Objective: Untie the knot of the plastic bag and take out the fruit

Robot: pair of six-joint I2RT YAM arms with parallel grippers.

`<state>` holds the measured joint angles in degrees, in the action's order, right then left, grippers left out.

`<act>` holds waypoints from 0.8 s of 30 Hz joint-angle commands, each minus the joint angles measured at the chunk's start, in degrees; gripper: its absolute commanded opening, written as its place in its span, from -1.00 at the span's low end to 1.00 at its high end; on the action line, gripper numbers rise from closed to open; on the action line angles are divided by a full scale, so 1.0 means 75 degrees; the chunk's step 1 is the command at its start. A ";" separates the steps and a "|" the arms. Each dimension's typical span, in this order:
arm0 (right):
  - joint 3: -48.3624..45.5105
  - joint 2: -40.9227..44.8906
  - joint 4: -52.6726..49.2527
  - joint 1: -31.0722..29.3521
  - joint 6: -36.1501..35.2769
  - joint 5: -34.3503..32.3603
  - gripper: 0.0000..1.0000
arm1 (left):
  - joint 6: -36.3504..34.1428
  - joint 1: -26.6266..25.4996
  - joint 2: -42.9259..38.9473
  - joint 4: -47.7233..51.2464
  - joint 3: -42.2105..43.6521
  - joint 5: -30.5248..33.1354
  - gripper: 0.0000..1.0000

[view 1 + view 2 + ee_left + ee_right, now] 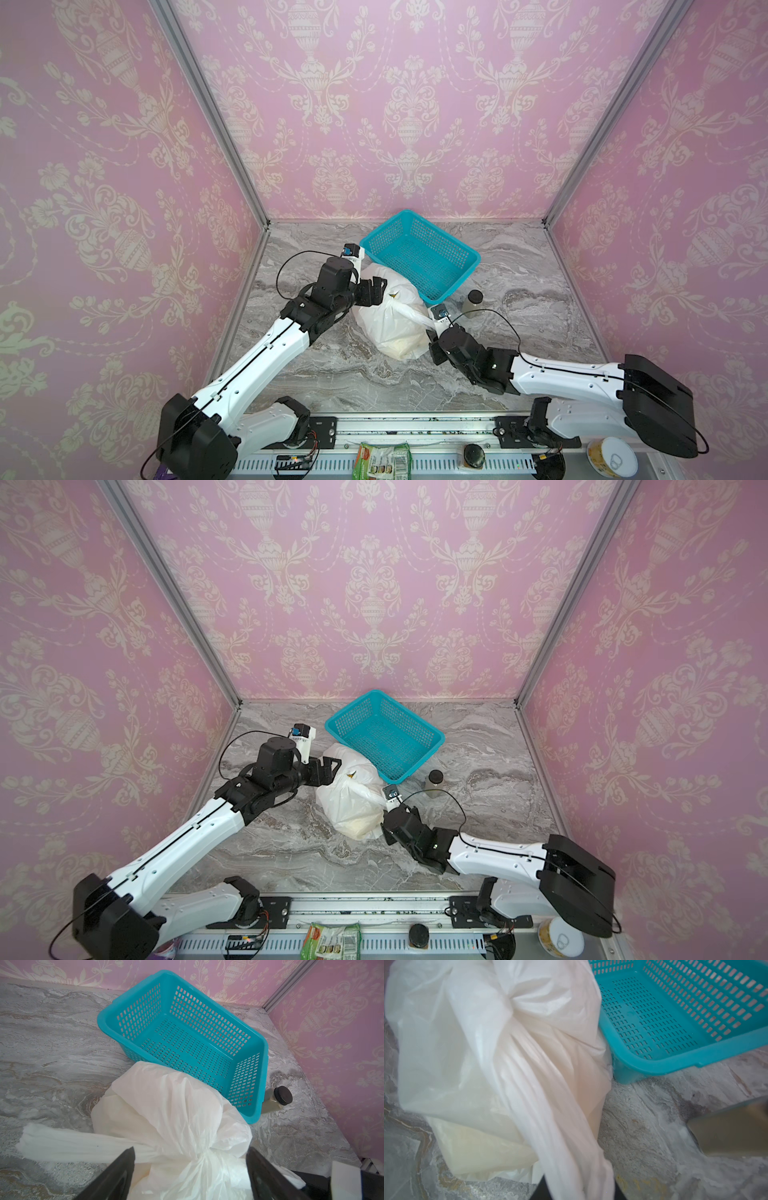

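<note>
Both top views: plastic bag point(395, 332) sits mid-surface point(332, 374), touching the teal basket point(444, 236). Left gripper point(380, 291) is at the knot point(392, 297), right gripper point(432, 336) at the end of a taut strap point(415, 316).
Left wrist: fingers point(122, 1169) wide apart, straddling the knot point(199, 1153), not clamped.
Right wrist: strap point(560, 1126) runs between the fingers; can't tell if pinched.

Both arms point(266, 353) wear white shells with black joints, thin looping black cables point(277, 272), and a black left claw point(380, 292).
</note>
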<state>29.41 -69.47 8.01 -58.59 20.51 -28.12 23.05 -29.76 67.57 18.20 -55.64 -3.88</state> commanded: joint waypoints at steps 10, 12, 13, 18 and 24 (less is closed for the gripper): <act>0.0105 0.0970 -0.0416 -0.0974 -0.0367 -0.1606 0.60 | -0.0132 -0.0529 0.1559 0.1043 -0.1093 0.1441 0.76; 0.0054 0.1151 -0.0378 -0.1069 -0.0431 -0.1676 0.61 | -0.0132 -0.0542 0.1718 0.1022 -0.1146 0.1420 0.76; 0.0025 0.1254 -0.0324 -0.1114 -0.0475 -0.1684 0.61 | -0.0132 -0.0544 0.1801 0.0984 -0.1179 0.1361 0.74; -0.0004 0.1538 -0.0155 -0.1319 -0.0622 -0.1796 0.61 | -0.0133 -0.0567 0.2107 0.0653 -0.1265 0.0879 0.41; 0.0456 0.0990 0.0472 -0.1711 -0.0885 -0.1598 0.63 | -0.0091 -0.0567 0.2421 0.0405 -0.1380 0.0716 -0.47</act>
<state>30.04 -60.01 7.97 -70.24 16.05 -39.90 22.46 -33.63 84.60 22.17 -64.29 2.83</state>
